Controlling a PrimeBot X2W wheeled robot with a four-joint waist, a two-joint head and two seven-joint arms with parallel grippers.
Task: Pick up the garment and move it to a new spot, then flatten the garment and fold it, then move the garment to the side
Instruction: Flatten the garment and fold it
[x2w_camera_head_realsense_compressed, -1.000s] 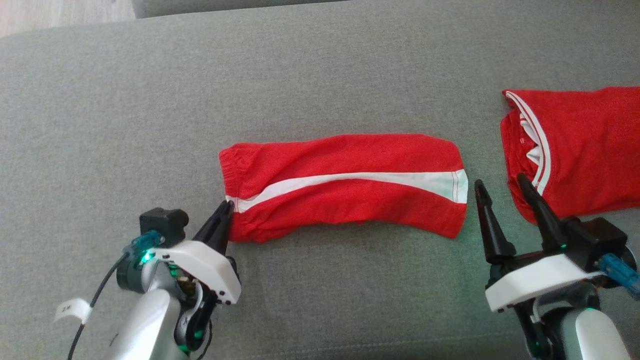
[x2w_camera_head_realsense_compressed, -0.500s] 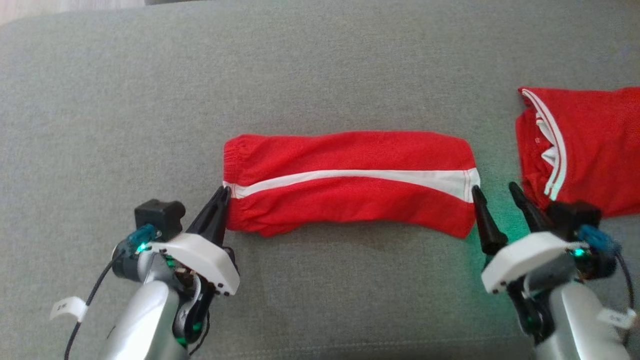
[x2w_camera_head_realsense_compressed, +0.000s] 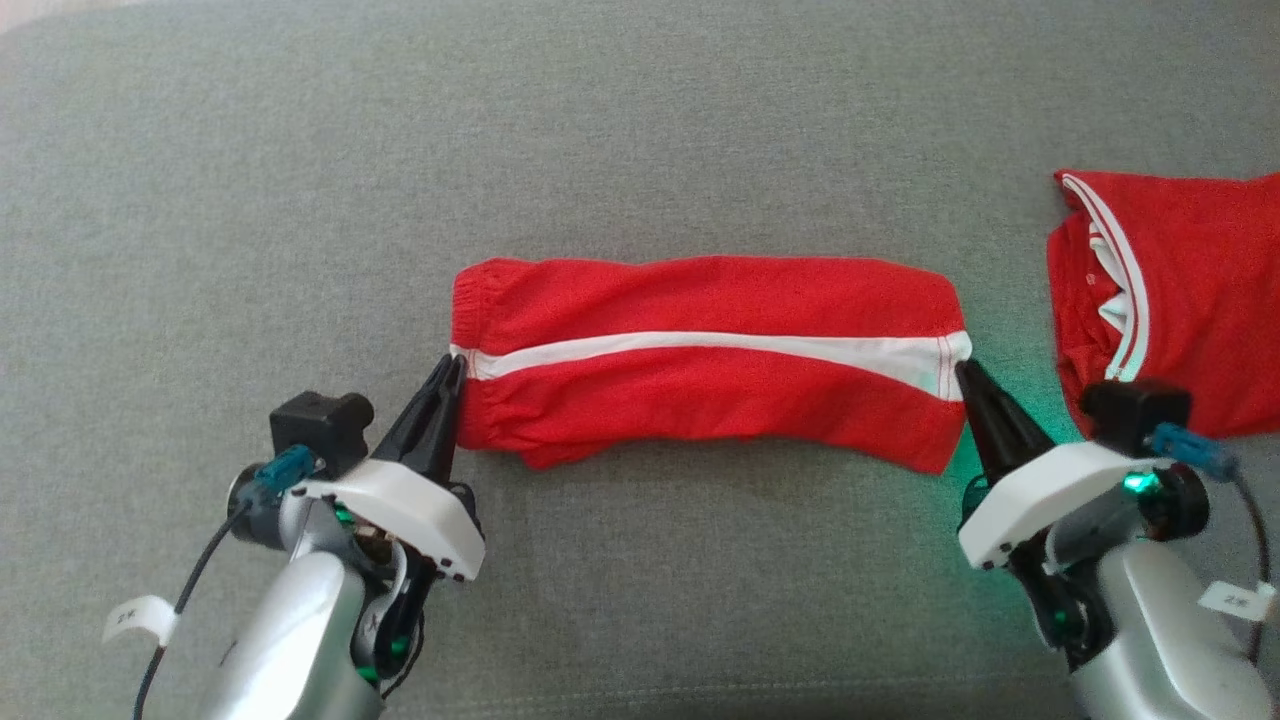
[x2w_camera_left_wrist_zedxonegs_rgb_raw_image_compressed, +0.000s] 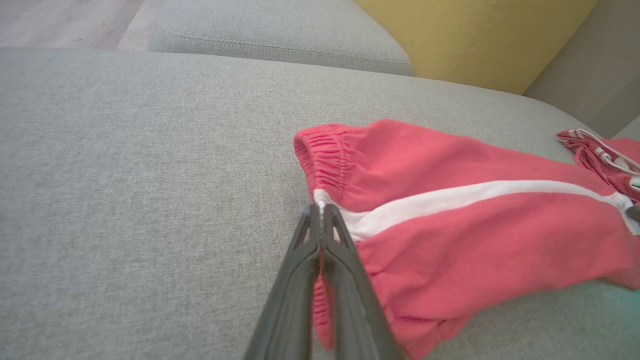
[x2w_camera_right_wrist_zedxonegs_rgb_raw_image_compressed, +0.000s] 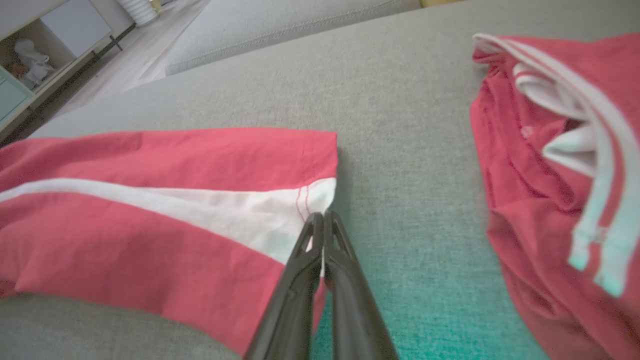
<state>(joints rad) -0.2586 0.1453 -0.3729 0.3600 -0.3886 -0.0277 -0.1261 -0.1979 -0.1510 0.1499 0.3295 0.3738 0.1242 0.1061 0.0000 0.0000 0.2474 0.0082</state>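
- The red shorts (x2w_camera_head_realsense_compressed: 700, 360) are lying flat and lengthwise in the middle of the grey sofa cushion (x2w_camera_head_realsense_compressed: 640, 130), with the waistband (x2w_camera_head_realsense_compressed: 478, 300) towards the robot's left and the leg hem (x2w_camera_head_realsense_compressed: 945, 345) towards its right.
- The left gripper (x2w_camera_head_realsense_compressed: 447, 378) is pressing its fingers together on the waistband edge, right where the white stripe (x2w_camera_head_realsense_compressed: 700, 346) begins. In the left wrist view a sliver of white cloth is showing between the tips.
- The right gripper (x2w_camera_head_realsense_compressed: 968, 380) is likewise pinching closed on the hem at the stripe's other end, and the cloth there is drawing into a small point.
- With both ends held, the step in hand is probably pulling the shorts flat or lifting them for a fold.
- To do it well, both arms should be rising together and evenly, with the cloth lightly taut so it is neither sagging nor slipping out.
- Each pinch is sitting at the very edge, so checking that all layers are caught before lifting seems wise.
- A second red garment (x2w_camera_head_realsense_compressed: 1190, 300) with white trim is lying just beside the right gripper, so that arm should be staying clear of it.
- No brand or print is showing on the shorts.
- A small white tag (x2w_camera_head_realsense_compressed: 140, 618) is hanging on the left arm's cable and another tag (x2w_camera_head_realsense_compressed: 1238, 598) on the right arm. Their marks are too blurred to read.
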